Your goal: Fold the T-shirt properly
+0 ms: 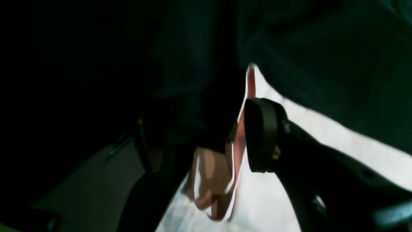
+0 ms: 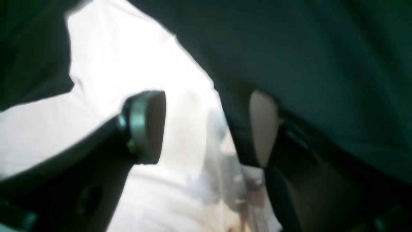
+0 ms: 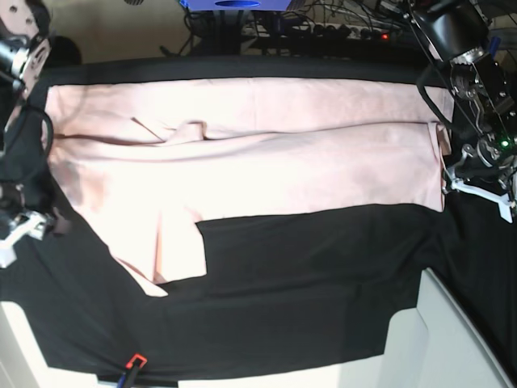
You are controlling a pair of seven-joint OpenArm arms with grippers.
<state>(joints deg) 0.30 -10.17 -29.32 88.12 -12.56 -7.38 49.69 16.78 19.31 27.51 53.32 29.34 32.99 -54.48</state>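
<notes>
The pale pink T-shirt [image 3: 242,153] lies spread across the far half of the table, plain side up, with no lettering showing. A sleeve hangs toward the front left. My left gripper [image 3: 447,174] is at the shirt's right edge. In the left wrist view it [image 1: 204,141] is open, jaws straddling the shirt's edge [image 1: 239,141]. My right gripper [image 3: 36,212] is at the shirt's left edge. In the right wrist view it [image 2: 206,129] is open, with bright shirt cloth [image 2: 112,64] between and beneath the fingers.
A black table cloth [image 3: 307,275] covers the table and fills the dark part of both wrist views. The white table edge [image 3: 428,347] shows at the front right. Cables and a power strip [image 3: 339,28] lie behind the table. A small red and blue object [image 3: 133,364] sits at the front left.
</notes>
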